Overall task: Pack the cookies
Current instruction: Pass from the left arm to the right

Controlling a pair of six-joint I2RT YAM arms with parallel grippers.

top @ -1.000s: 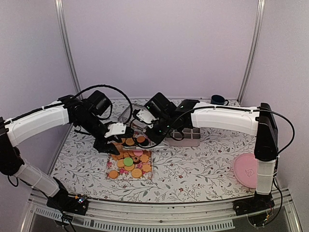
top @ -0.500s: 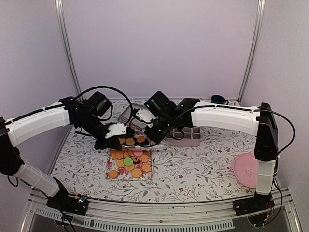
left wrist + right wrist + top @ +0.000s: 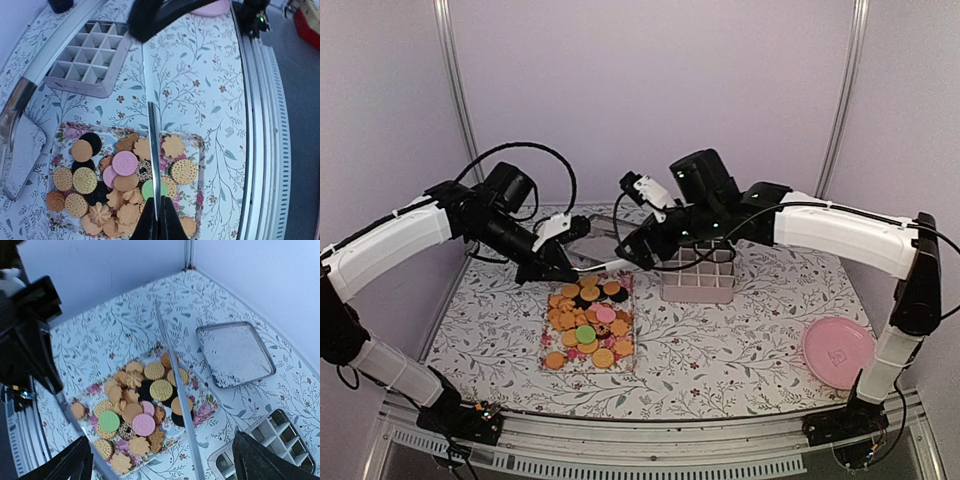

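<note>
The cookies (image 3: 588, 322) lie heaped on a floral tray (image 3: 625, 352) at mid-table: golden ones, dark ones, two pink and one green. My left gripper (image 3: 560, 272) hangs above the tray's far edge. It is shut on a thin clear lid (image 3: 602, 264). In the left wrist view the lid (image 3: 154, 130) runs edge-on from the gripper (image 3: 159, 220) across the cookies (image 3: 125, 162). My right gripper (image 3: 638, 247) is at the lid's other end, apart from it. In the right wrist view this gripper (image 3: 160, 450) stands wide open above the cookies (image 3: 145, 425), and the lid's edge (image 3: 180, 400) passes between its fingers.
A white grid box (image 3: 698, 275) stands right of the tray, under the right arm. A silver square tray (image 3: 235, 354) lies at the back, behind the left gripper. At the near right is a pink plate (image 3: 838, 352).
The left gripper shut on the clear lid and the right gripper opened off it. Both arms rose from the tray, and the right wrist pulled up and back to the right.
</note>
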